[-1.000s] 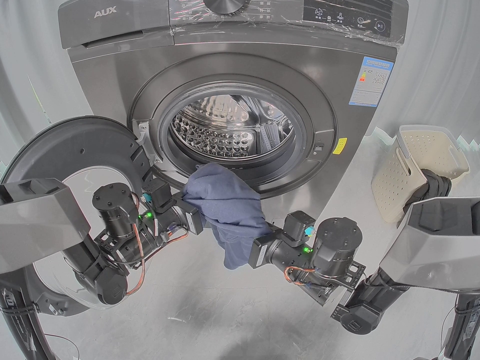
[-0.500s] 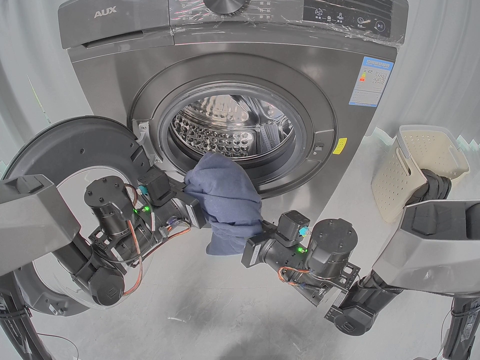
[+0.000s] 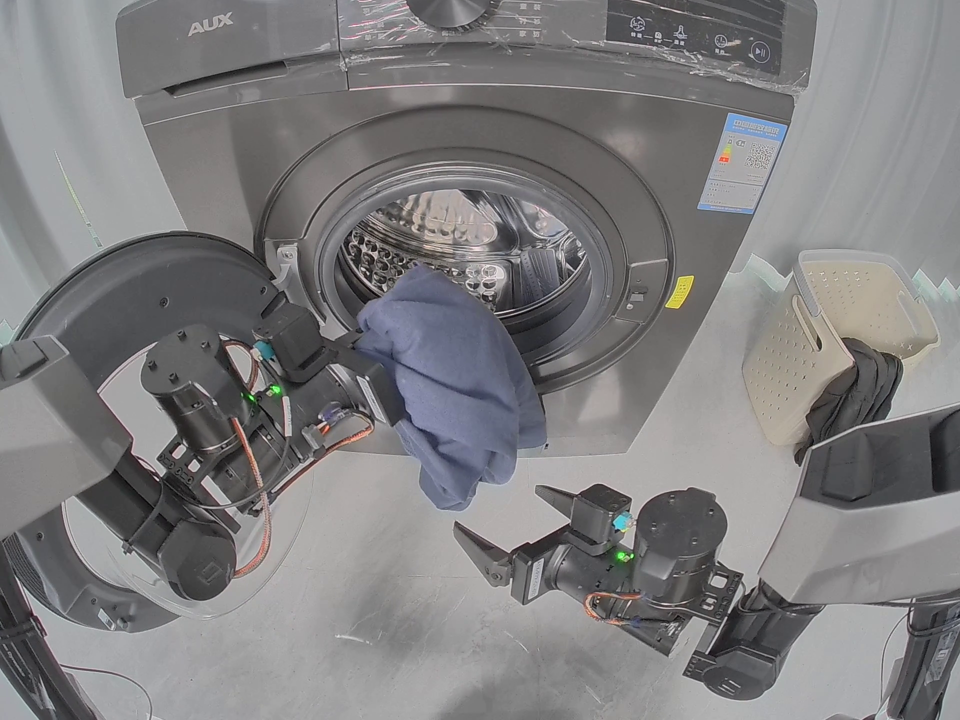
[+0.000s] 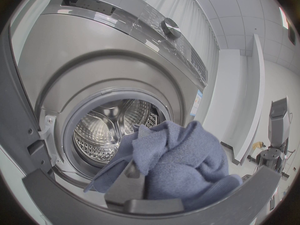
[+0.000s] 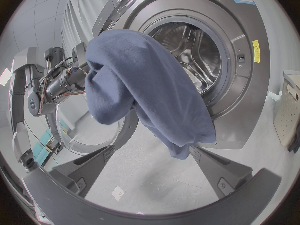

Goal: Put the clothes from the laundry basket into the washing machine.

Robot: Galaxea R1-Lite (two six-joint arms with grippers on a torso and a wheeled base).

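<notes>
My left pincer [image 3: 390,397] is clamped on the blue garment [image 3: 450,382], whose upper end reaches the mouth of the washing machine [image 3: 640,202], just ahead of this pincer, while its long part hangs down outside. My right pincer [image 3: 500,512] is spread wide, just below the hanging tail and apart from it.

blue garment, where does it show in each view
Head view: blue garment at centre, low before the drum opening, held by the left gripper.
Left wrist view: bunched over that gripper's fingers, before the drum opening.
Right wrist view: hanging beyond the open right gripper, before the drum opening.
Shared landmark: the drum opening.
</notes>
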